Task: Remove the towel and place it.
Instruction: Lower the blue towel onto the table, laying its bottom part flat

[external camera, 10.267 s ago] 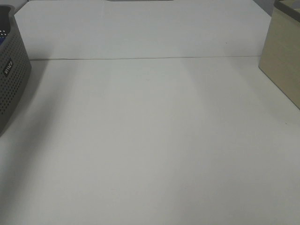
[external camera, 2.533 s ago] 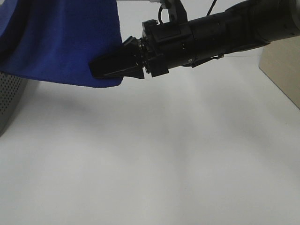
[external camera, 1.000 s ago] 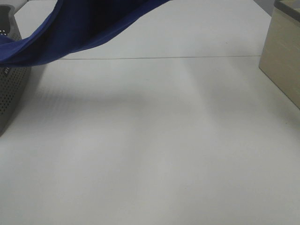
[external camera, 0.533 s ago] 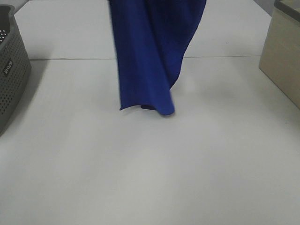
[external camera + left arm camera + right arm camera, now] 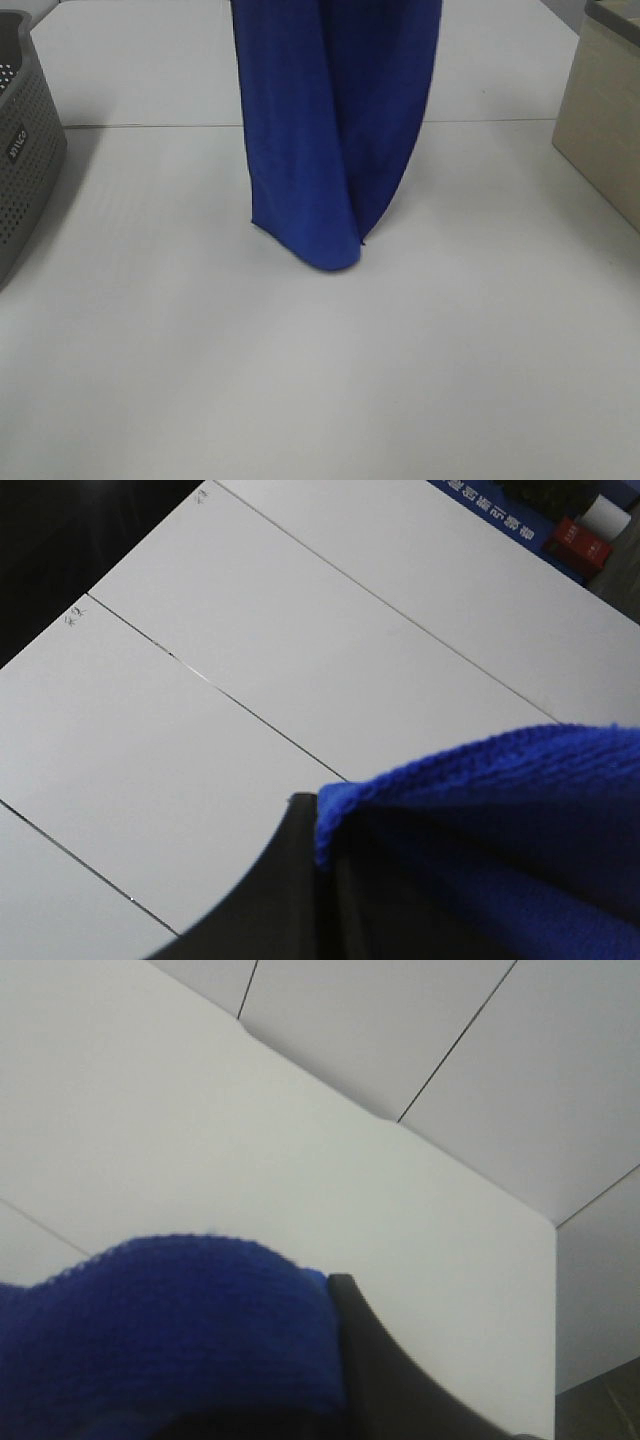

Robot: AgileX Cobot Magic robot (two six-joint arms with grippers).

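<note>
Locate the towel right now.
The towel hangs mid-frame in the exterior high view, its lower end near the table, between the grey basket at left and the beige box at right.

White table (image 5: 480, 350) w/ seam (image 5: 520, 122) across, grey basket (image 5: 25, 170) far left, beige box (image 5: 600, 130) right.

towel (image 5: 330, 130): one was counted, a deep blue cloth.
perforated grey basket (image 5: 25, 170): one was seen, cut by the frame edge.
beige box (image 5: 605, 120): one, partly in frame.
worktop (image 5: 400, 380): one, white.
grippers: two showed, the left gripper (image 5: 338, 882) and the right gripper (image 5: 332, 1392), each with only one dark finger visible.
</note>
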